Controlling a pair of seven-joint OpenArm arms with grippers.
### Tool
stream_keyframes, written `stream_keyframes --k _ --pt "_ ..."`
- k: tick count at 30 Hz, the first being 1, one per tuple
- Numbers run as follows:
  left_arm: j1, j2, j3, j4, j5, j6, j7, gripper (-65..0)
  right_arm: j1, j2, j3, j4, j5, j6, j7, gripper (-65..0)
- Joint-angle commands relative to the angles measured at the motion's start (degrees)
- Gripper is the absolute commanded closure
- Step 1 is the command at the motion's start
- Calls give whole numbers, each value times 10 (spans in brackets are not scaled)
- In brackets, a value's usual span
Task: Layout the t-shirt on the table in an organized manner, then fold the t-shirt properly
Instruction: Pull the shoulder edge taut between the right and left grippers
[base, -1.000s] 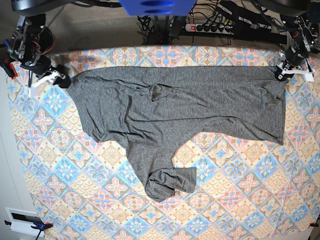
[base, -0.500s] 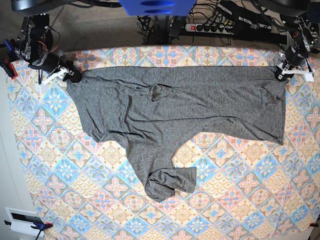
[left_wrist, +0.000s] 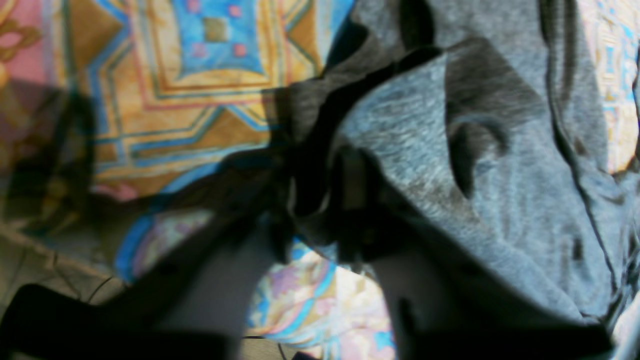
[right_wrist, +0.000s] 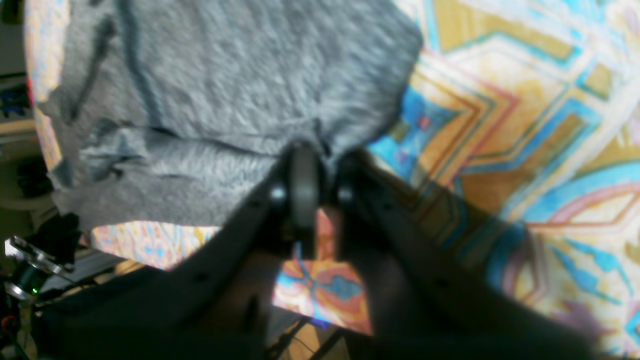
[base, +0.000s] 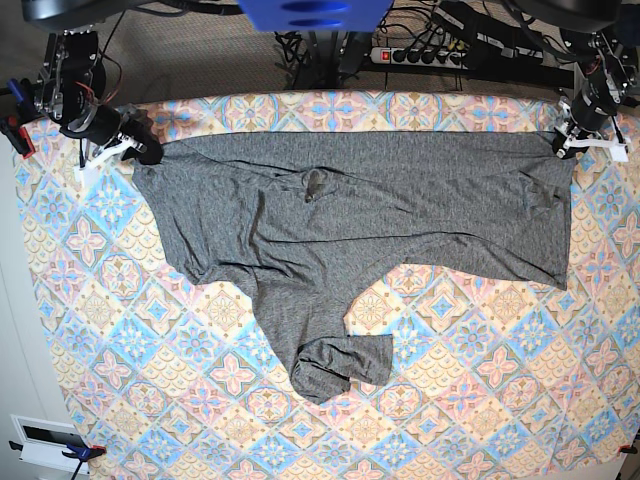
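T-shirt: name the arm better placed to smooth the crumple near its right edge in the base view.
Left, probably: the left end effector grips the t-shirt just above that crumple; the right end effector grips the opposite corner.

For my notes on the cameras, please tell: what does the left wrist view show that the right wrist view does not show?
Only left wrist: the left end effector up close, pinching the edge of the t-shirt at one far corner.

Only right wrist: the right end effector, pinching the opposite far corner.

Both: grey knit fabric with folds, and the diamond-patterned tablecloth.
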Motion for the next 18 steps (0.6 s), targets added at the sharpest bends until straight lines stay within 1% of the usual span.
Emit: stream_keyframes --k 1,2,10,12,18 --pt "15 5 5 -16 45 27 60 -14 -8 -3 -12 -2 -33 -9 -46 0" --pt "15 5 6 -16 45 27 60 0 -8 -3 -12 3 -33 -9 -46 -10" --pt "20 4 6 -14 45 26 61 0 -10 -3 -12 25 -33 -9 -48 0" --pt "29 -4 6 -14 44 26 61 0 -10 -3 -12 46 -33 -9 -48 0" --pt "45 -9 5 -14 21 26 61 0 -12 -1 -12 67 -34 -9 -48 0"
